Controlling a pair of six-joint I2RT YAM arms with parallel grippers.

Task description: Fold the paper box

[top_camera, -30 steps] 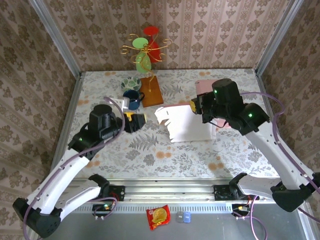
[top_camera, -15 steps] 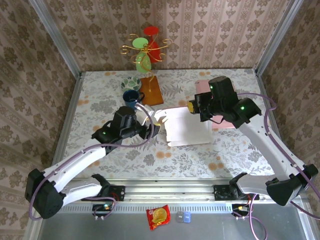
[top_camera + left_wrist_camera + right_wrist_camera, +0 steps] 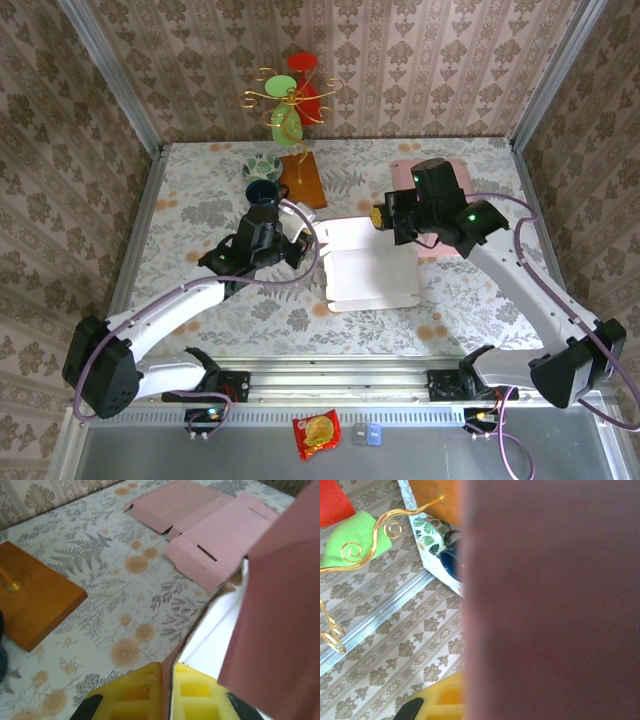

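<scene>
Paper box (image 3: pixel 370 268) sits between left claw (image 3: pixel 300 244), clamped on one flap, and right claw (image 3: pixel 385 216), closed on its opposite edge, probably braced so for creasing.

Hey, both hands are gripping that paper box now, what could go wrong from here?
The left hand pinches only a thin edge of the paper box, so it could slip out. With the right hand clamped on the opposite side, uneven pulling might tear or crease the card. The blue mug stands close to the left hand; a swing could knock it.
</scene>
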